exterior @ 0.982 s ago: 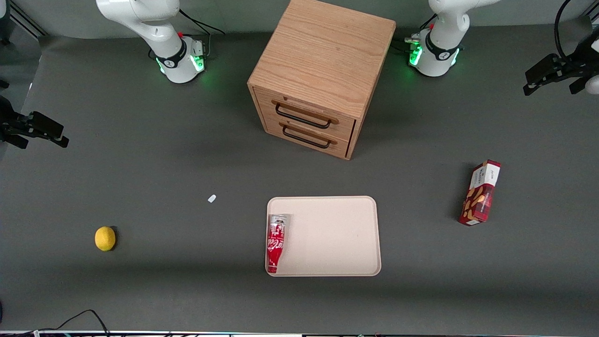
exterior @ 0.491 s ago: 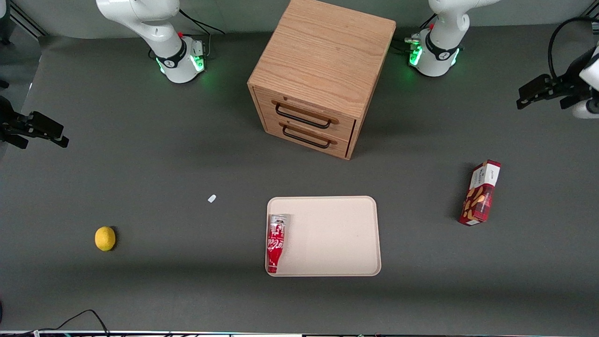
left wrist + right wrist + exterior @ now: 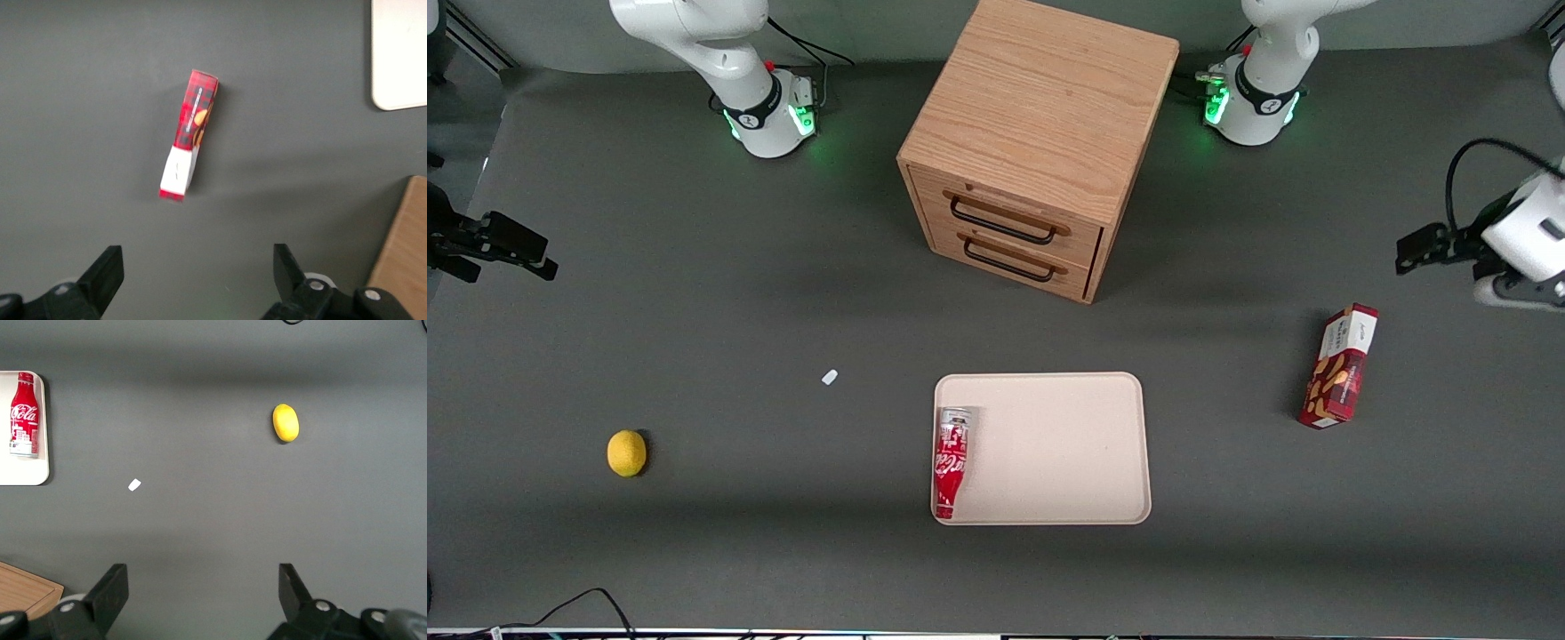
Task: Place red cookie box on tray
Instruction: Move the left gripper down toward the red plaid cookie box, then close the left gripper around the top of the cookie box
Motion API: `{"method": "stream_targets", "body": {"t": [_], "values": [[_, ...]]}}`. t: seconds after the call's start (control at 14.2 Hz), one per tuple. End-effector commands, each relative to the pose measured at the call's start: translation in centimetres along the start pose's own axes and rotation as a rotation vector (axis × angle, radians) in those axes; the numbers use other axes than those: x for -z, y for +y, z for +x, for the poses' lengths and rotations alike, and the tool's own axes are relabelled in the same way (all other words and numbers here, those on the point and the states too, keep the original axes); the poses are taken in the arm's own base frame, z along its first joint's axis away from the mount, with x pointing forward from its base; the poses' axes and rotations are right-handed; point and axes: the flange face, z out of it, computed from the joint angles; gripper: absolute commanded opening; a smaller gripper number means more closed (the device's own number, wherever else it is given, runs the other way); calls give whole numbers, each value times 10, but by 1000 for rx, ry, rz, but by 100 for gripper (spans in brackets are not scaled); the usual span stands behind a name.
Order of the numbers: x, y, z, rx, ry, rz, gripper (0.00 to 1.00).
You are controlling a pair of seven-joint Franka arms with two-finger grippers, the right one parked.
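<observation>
Gripper (image 3: pixel 1409 250) hangs wide open, empty, above the table; the box (image 3: pixel 1339 365) lies nearer the camera, well apart from the tray (image 3: pixel 1049 388)

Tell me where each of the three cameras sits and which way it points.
Front view: high, facing both arm bases, looking down on the tray, red cookie box and gripper.
Left wrist view: on the working arm, looking down at the box past its open fingers.
Right wrist view: on the parked arm, over the lemon.
All three show the tray.
</observation>
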Motion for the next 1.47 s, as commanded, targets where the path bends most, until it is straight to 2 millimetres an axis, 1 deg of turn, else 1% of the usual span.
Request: {"method": "stream_targets", "body": {"t": [0.0,0.14,0.21,0.35,0.49,0.56,0.63,0.77,0.84,1.05,1.12,1.19,1.33,1.4], "values": [[-53,-17,17,-95,14,7,100],[-92,-23,33,-142,23,43,100],[-114,-23,36,-162,26,65,100],[-162,-24,35,-179,55,78,100],[-198,-21,36,-190,71,68,100],[-210,-20,36,-191,65,62,100],[-222,-17,37,-197,60,56,100],[-239,-20,37,-201,75,61,100],[-247,-18,38,-208,72,61,100],[-264,-23,37,-197,60,56,100],[-269,-25,36,-191,57,53,98],[-277,-24,36,-185,48,48,84],[-280,-21,37,-190,44,46,68],[-283,-18,37,-191,39,42,59]]}}
